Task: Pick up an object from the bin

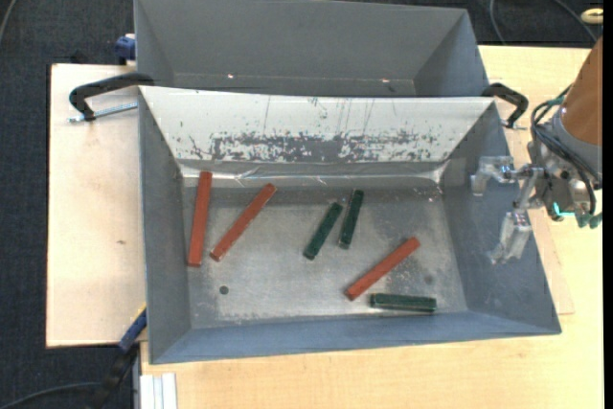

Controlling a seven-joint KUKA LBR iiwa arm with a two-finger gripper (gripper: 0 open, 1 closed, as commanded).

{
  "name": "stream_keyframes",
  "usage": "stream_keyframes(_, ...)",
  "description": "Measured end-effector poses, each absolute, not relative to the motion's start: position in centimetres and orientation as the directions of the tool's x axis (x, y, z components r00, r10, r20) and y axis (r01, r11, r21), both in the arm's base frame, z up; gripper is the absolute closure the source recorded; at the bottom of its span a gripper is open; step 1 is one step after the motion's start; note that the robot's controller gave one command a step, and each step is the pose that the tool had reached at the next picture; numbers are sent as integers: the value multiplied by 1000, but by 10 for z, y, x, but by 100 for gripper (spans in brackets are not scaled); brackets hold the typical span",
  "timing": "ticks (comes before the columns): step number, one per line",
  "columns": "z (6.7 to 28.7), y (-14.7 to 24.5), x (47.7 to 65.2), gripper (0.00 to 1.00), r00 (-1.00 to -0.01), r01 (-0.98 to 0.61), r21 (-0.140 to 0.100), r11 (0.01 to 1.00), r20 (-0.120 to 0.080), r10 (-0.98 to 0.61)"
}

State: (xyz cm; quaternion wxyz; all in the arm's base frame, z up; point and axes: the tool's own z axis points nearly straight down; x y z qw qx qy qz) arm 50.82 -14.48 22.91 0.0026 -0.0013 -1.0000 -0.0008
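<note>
Approach stage: nothing is grasped yet. The pincer [503, 206] is seen spread open and empty over the right sloped wall of the bin [287, 43]. Nearest are the red-brown bar [383, 268], laid diagonally, and the dark green bar [403, 303] at front right. Both are rigid, slim and rectangular, on scuffed metal. Travel inward and alignment across a bar's narrow width are likely needed.

My gripper [514, 225] hangs above the right sloping wall of the grey bin [287, 329], well apart from the sticks on its floor. Nearest me lie a red stick [382, 268] and a dark green stick [403, 303] (ends just beside each other). A green pair [323, 231] and a red pair [242, 221] lie farther left.
</note>
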Motion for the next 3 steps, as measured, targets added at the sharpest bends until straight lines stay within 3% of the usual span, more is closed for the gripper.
stream_keyframes(1,67,-113,526,0,-975,-221,4,975,4,-221)
stream_keyframes(2,71,-114,528,100,-975,-221,0,975,-1,-221)
stream_keyframes(3,258,-133,539,100,-985,-169,-6,986,-15,-169)
